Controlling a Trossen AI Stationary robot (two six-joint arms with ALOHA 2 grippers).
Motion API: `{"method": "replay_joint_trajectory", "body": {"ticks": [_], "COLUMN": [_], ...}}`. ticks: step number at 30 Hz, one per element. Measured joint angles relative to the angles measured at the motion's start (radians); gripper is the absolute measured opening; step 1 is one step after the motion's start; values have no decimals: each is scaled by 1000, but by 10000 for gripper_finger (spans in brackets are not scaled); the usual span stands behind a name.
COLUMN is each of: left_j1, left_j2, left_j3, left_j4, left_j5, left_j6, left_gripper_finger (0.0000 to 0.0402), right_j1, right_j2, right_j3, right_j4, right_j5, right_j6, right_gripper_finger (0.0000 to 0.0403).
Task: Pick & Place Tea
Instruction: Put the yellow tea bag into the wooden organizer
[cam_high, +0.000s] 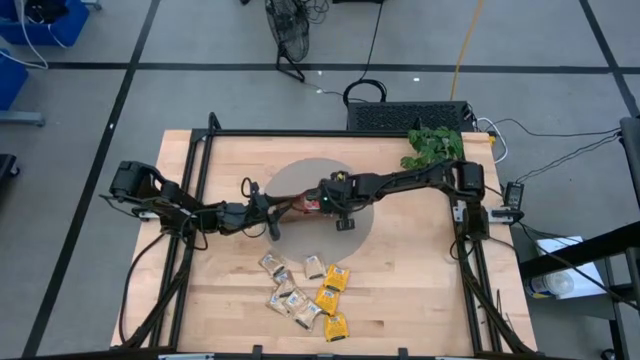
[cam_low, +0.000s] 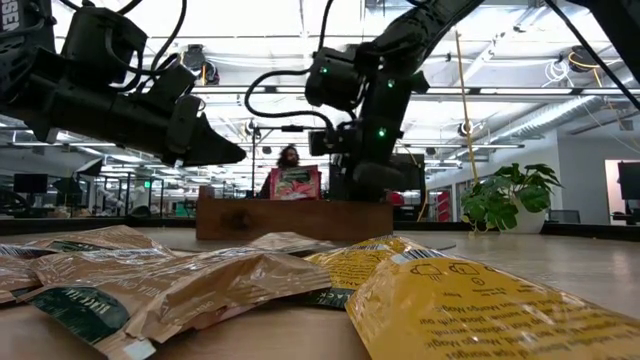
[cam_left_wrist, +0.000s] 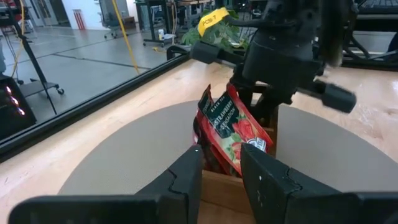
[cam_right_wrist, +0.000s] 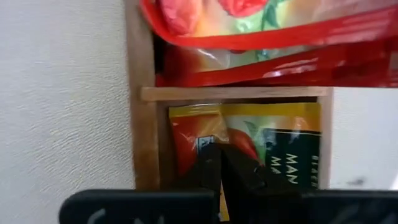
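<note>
On the left of the wooden surface (cam_high: 400, 270), the left end effector (cam_high: 272, 222) reaches toward the middle; its fingers (cam_left_wrist: 186, 177) stand partly apart around the lower edge of a red tea sachet (cam_left_wrist: 233, 134), which stands upright at the near end of the wooden tray (cam_low: 295, 220); whether they actually pinch it I cannot tell. At the centre, over the grey round mat (cam_high: 300, 180), the right end effector (cam_right_wrist: 221, 168) reaches down into the tray with its jaws fully closed, apparently pinching the top edge of a yellow sachet (cam_right_wrist: 273, 140) standing in the next compartment. Nearer the front edge lies the loose pile of tea sachets (cam_high: 305, 295), beige and yellow, well apart from both arms.

The main risk, as I judge it: the two end effectors are crowded over the same tray, so either arm moving sideways could strike the other or tip the tray; the upright red sachet could also catch on the compartment wall and crumple, or spring out.

Open room lies toward the front edge around the pile and to the right of the mat; a leafy plant (cam_high: 432, 145) sits at the far right corner.
</note>
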Motion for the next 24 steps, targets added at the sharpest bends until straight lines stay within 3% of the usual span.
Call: {"method": "replay_joint_trajectory", "body": {"ticks": [11, 24], "left_j1": [0, 0], "left_j2": [0, 0], "left_j3": [0, 0], "left_j4": [0, 0], "left_j5": [0, 0], "left_j6": [0, 0], "left_gripper_finger": [115, 115], "right_j1": [95, 126], "right_j2": [3, -1], "right_j3": [-24, -24], "right_j4": [100, 185], "right_j5": [340, 539], "right_j6": [-28, -82], "right_gripper_finger": [0, 0]}}
